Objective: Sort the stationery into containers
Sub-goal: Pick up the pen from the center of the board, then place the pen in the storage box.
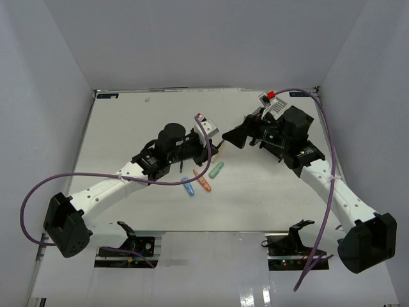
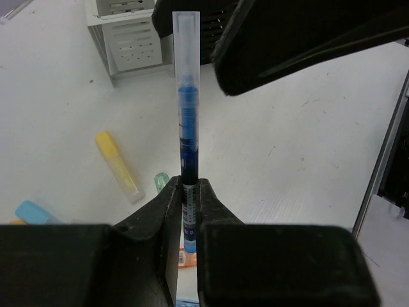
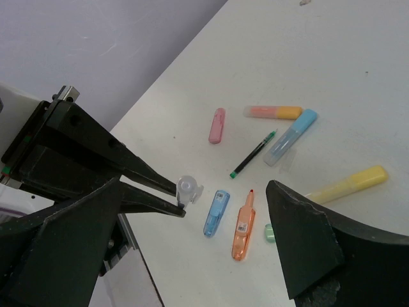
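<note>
A thin blue-ink pen with a clear cap (image 2: 187, 121) is held off the white counter (image 3: 332, 57), pinched low on its barrel by the left gripper (image 2: 187, 188), whose black fingers (image 2: 211, 204) are pressed against it from both sides. The capped end points away from the left wrist and lies between the fingers of the right gripper (image 3: 193, 184). Those fingers are spread wide, and one of them (image 2: 287, 45) hangs just beside the cap at about two o'clock; I cannot tell whether it touches. In the right wrist view, a short blue plastic marker (image 3: 216, 212) lies at five o'clock from the cap, with an orange plastic marker (image 3: 243, 224) just beside it. A small pink marker (image 3: 217, 125) sits at one o'clock and a thin dark pen with a green tip (image 3: 254, 153) at two o'clock. Beyond that are a peach-and-orange marker (image 3: 273, 112) and a pale blue marker (image 3: 292, 136), their ends close together. A chunky yellow marker (image 3: 348, 184) lies well apart at three o'clock. In the left wrist view, a white slatted plastic organiser box (image 2: 131, 45) stands at eleven o'clock from the pen.
</note>
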You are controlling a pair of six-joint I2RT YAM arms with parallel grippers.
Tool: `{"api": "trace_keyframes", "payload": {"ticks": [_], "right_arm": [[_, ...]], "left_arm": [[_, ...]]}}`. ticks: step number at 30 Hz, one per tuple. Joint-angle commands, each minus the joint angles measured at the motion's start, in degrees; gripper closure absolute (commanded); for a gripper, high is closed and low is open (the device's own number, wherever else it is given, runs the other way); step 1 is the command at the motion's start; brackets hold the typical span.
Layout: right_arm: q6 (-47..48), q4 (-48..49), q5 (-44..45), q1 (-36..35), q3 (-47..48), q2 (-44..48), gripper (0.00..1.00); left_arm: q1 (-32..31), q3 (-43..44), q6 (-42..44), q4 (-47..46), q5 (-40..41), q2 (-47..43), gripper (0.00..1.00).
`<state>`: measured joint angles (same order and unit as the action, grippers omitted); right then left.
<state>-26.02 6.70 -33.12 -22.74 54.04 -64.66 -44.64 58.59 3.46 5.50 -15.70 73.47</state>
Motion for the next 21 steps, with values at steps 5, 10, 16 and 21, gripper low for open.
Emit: {"api": "trace_keyframes", "payload": {"ticks": [5,10,16,21], "right_arm": [[-0.61,3.67,1.22,-3.97,3.79,-3.1,0.06],[-0.44,4.02,2.27,-4.85,2.74,-3.71,0.23],[-0.26,4.2,2.71,-5.03,2.21,-4.68,0.51],[-0.08,3.85,3.06,-5.21,1.95,-5.65,0.79]], "left_arm": [[-0.09,-1.81,0.76,-3.12,-1.52,-2.72,1.0],[-0.09,-1.9,-0.03,-3.04,-0.21,-2.81,1.0],[-0.01,-2.34,-0.39,-3.39,0.32,-3.51,1.0],[-0.01,-2.51,-0.3,-3.47,1.29,-3.34,1.0]]}}
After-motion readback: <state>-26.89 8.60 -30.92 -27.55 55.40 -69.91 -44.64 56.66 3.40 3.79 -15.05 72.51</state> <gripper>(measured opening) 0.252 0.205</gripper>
